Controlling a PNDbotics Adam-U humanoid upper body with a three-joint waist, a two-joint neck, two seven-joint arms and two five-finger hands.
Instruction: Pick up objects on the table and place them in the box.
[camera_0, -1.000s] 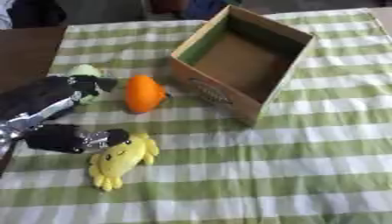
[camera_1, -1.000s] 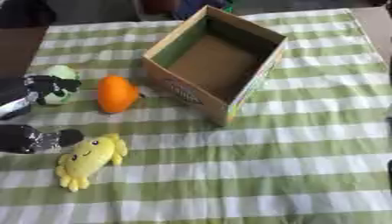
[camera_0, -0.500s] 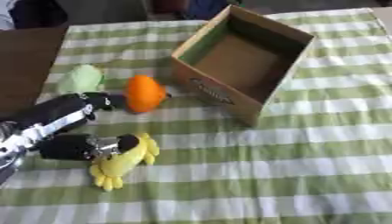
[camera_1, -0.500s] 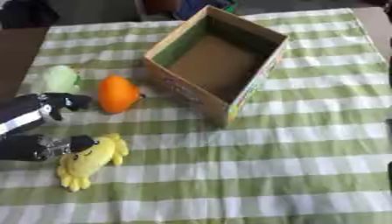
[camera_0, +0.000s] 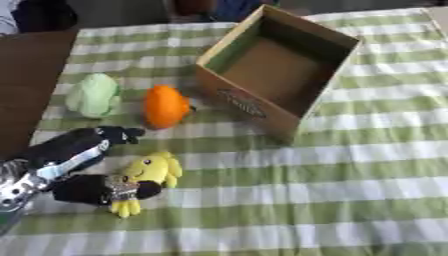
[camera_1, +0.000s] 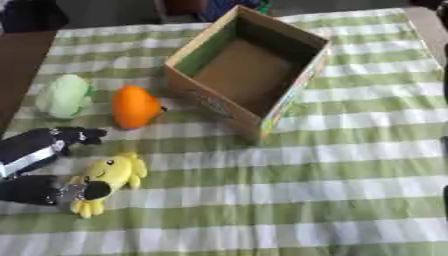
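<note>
Where spread, robot hand (camera_0: 83, 167) astride yellow toy (camera_0: 147, 175)

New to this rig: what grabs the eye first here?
The open cardboard box, empty, at the far middle of the green-striped tablecloth. Left of it lie an orange toy and a pale green one. At lower left, the left hand reaches around a yellow plush.

No text is showing legibly anywhere. The open brown cardboard box (camera_0: 278, 68) is carrying a dark oval printed mark on its near outer wall, but the lettering inside it is too blurred to read.
</note>
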